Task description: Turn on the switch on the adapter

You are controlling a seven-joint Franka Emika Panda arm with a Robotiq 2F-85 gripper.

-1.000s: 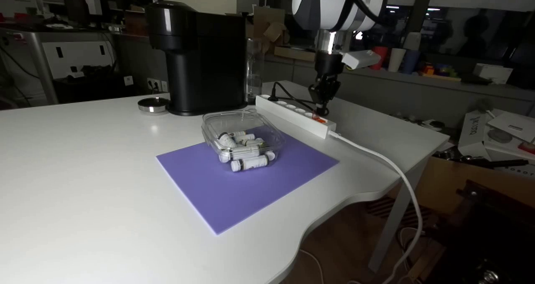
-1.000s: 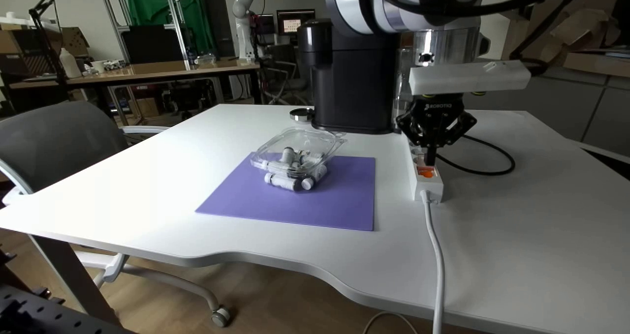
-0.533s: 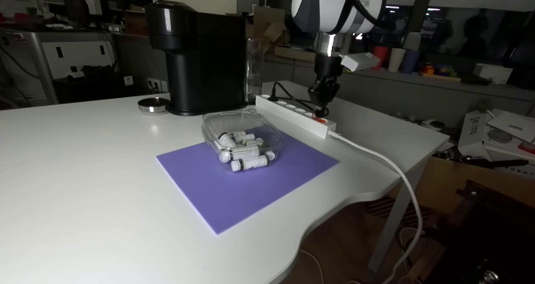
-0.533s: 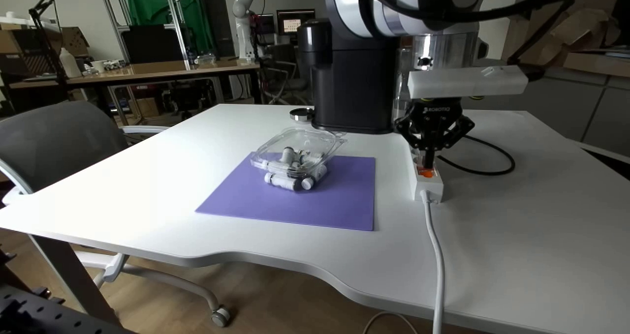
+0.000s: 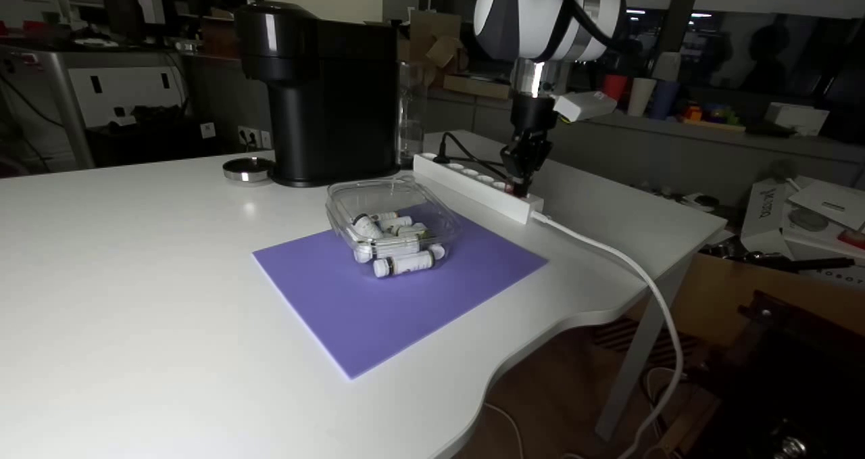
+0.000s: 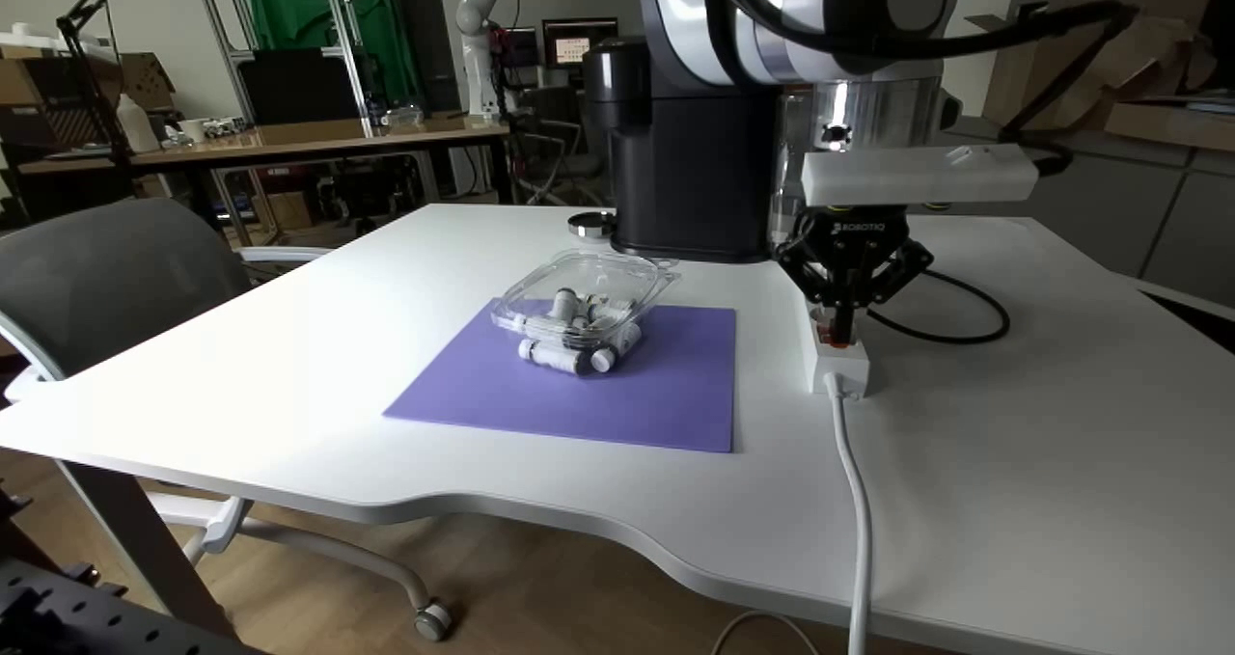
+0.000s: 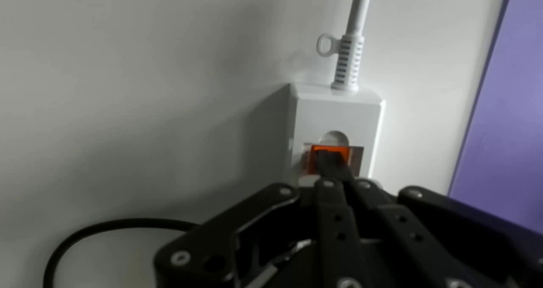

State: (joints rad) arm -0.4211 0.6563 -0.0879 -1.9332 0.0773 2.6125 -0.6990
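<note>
In an exterior view, the adapter (image 5: 473,191) is shown on the right part of the counter (image 5: 169,276), just past the purple mat (image 5: 378,310), with the end effector (image 5: 520,191) placed over its near end. In an exterior view where the white cable (image 6: 863,549) is seen to run over the near edge, the fingers (image 6: 842,323) are closed together and nothing is seen held. In the wrist view, the orange switch (image 7: 333,147) is partly hidden by the fingertips (image 7: 333,166), apparently touched. The reach is judged done; whether the switch has been flipped cannot be told. A firm press, or only withdrawal, is likely left.
</note>
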